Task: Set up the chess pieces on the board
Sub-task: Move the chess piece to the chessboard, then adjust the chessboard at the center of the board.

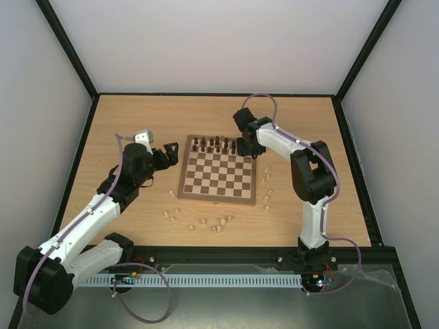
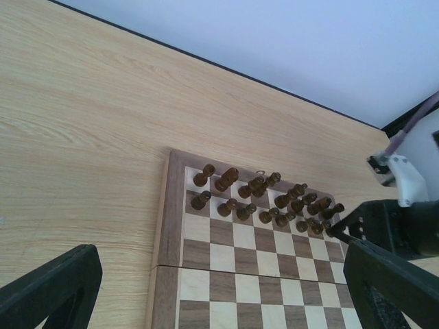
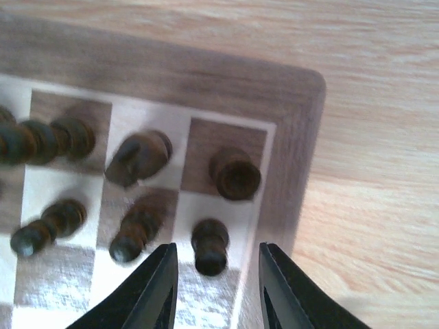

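Right gripper (image 3: pixel 215 274) parted astride dark pawn (image 3: pixel 210 245), perhaps untouched, at board (image 3: pixel 295 137) corner

Checkered board (image 1: pixel 218 179) lies flat. Dark pieces (image 1: pixel 216 144) stand upright in its two far rows. Pale pieces (image 1: pixel 203 221) sit scattered off-board, beside its near and right edges.

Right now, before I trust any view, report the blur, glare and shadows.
Top external: even light, sharp, but the pale pieces off the board are tiny specks. Left wrist: dark pieces crisp, faint shadows. Right wrist: softly blurred throughout, worst at the left edge; sheen on the board's lower squares.
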